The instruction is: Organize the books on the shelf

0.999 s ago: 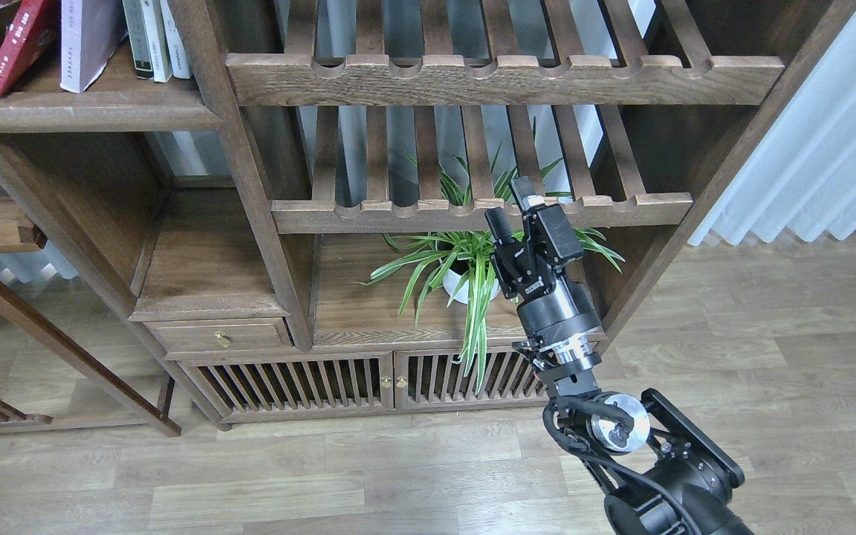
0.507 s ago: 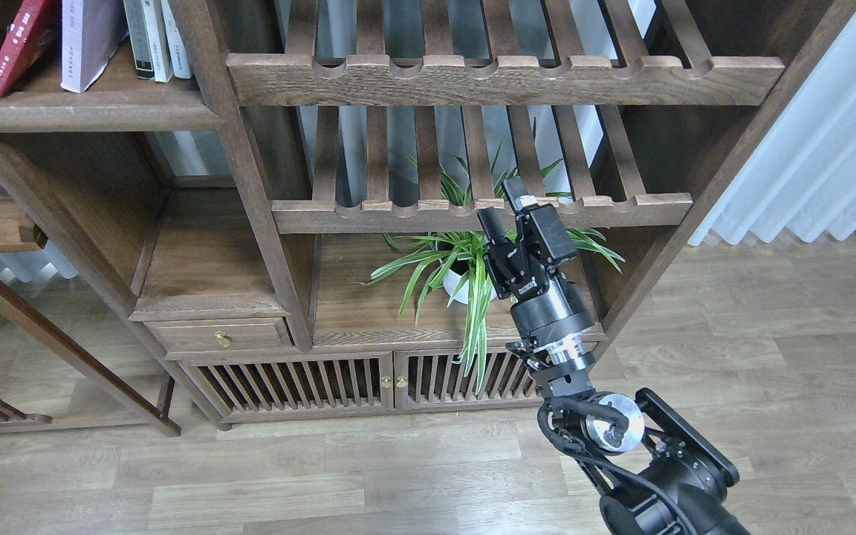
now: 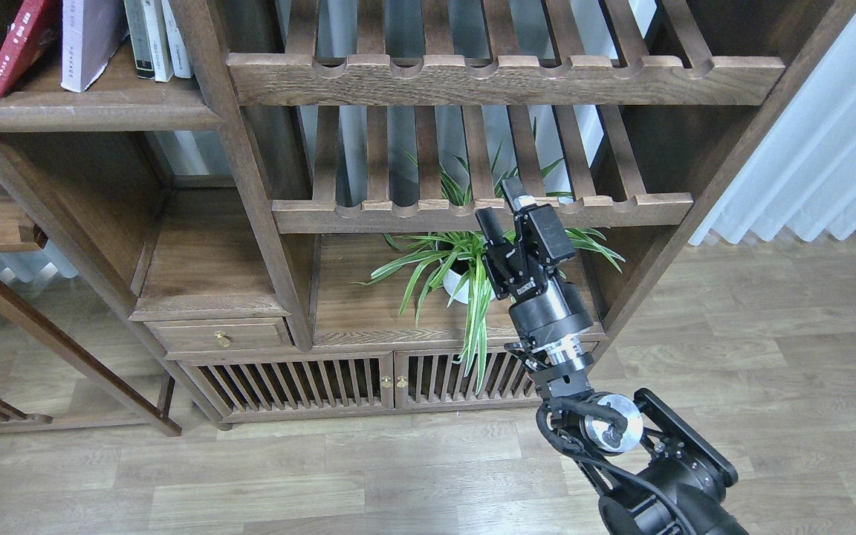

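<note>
Since the leaning red paperback point(image 3: 18, 46) and the white-and-lavender paperback point(image 3: 88, 41) stand at the upper left on the solid dark-brown wooden shelf board point(image 3: 93, 111), well apart from the arm, a long reach up and leftward is judged to be needed, clear of the slatted rack with its scalloped rail point(image 3: 480, 215). The right tool point(image 3: 506, 210) is seen released, its two fingers parted with nothing between them, raised in front of the green spider plant in its white pot point(image 3: 465, 267). The left tool is not shown.
</note>
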